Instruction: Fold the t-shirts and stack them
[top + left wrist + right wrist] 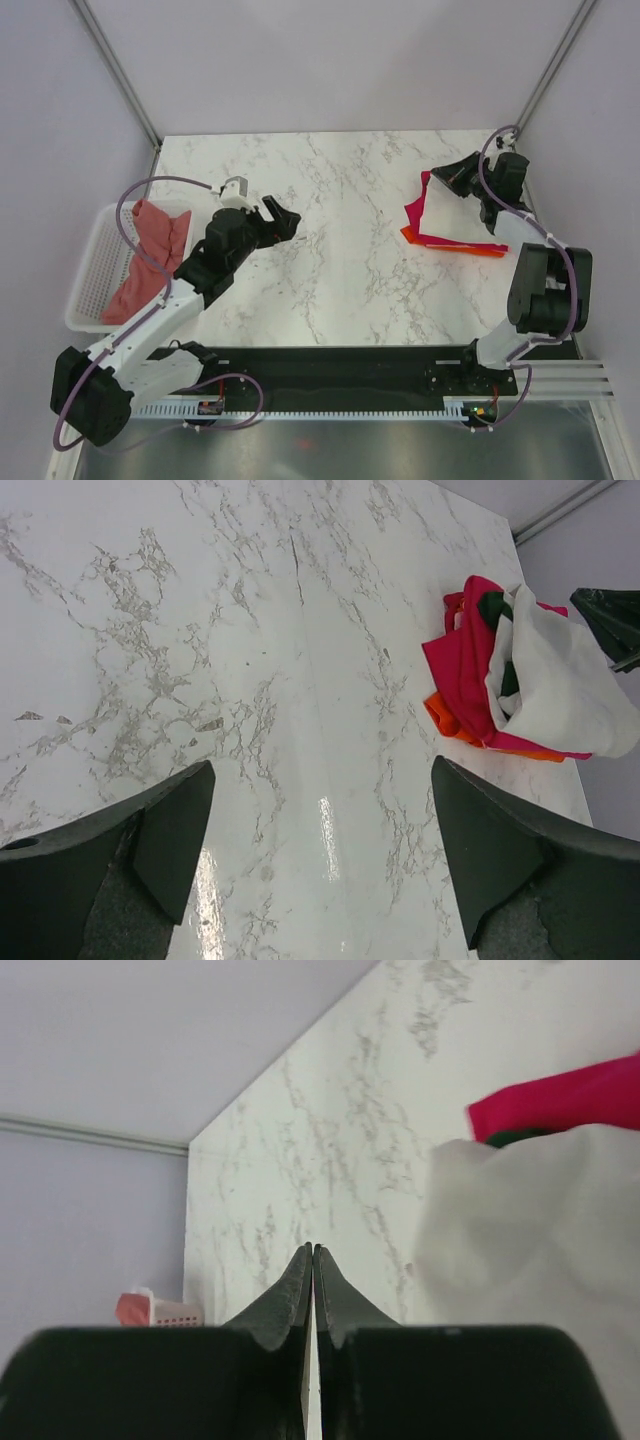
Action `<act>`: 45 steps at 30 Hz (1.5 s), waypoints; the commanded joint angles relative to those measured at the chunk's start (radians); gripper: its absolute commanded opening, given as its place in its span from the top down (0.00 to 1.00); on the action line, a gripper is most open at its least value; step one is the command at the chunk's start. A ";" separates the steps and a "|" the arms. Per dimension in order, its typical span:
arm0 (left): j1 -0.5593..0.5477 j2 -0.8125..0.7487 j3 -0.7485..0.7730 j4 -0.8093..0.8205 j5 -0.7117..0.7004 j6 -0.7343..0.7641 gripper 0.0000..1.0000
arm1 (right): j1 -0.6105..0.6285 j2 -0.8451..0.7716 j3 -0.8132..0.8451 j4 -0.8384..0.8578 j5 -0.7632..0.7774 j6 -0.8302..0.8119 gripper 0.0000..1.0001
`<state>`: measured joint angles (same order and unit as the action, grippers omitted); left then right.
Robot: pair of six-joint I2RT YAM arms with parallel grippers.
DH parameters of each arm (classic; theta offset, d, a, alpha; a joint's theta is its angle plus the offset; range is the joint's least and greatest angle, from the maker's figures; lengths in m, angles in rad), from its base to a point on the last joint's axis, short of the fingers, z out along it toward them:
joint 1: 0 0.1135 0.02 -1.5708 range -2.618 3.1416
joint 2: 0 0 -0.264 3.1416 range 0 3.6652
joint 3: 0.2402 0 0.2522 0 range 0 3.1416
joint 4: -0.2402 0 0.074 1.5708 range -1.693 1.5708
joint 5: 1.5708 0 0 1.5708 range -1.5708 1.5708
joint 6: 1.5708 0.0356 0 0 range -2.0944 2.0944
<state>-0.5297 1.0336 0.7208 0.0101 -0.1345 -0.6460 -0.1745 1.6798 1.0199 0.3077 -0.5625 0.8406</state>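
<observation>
my right claw was pressed together, with no cloth showing between its tips. the cream tee lay bunched just beside it, on top of the magenta tee and the orange tee at the far right of the marble table. my left claw hung spread wide over bare marble. the risk, as i judged it, was lifting away on an empty pinch, or snagging a fold and dragging the stack askew. the salmon-pink tee lay in the basket.
</observation>
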 commanded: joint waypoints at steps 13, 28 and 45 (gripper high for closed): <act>0.000 -0.145 -0.181 -0.022 -0.048 0.065 0.05 | 0.044 -0.145 -0.340 0.120 0.182 -0.037 0.93; -0.001 -0.230 -0.294 0.047 -0.105 0.166 0.04 | 0.128 -0.299 -0.182 -0.218 0.254 -0.316 0.86; -0.013 -0.412 -0.443 0.045 -0.145 0.203 0.00 | 0.655 -0.632 -0.613 -0.026 0.904 -0.485 0.34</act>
<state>-0.5373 0.6388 0.2993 0.0154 -0.2108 -0.4839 0.4767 1.0691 0.4961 0.1490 0.1566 0.3851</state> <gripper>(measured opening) 0.993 0.644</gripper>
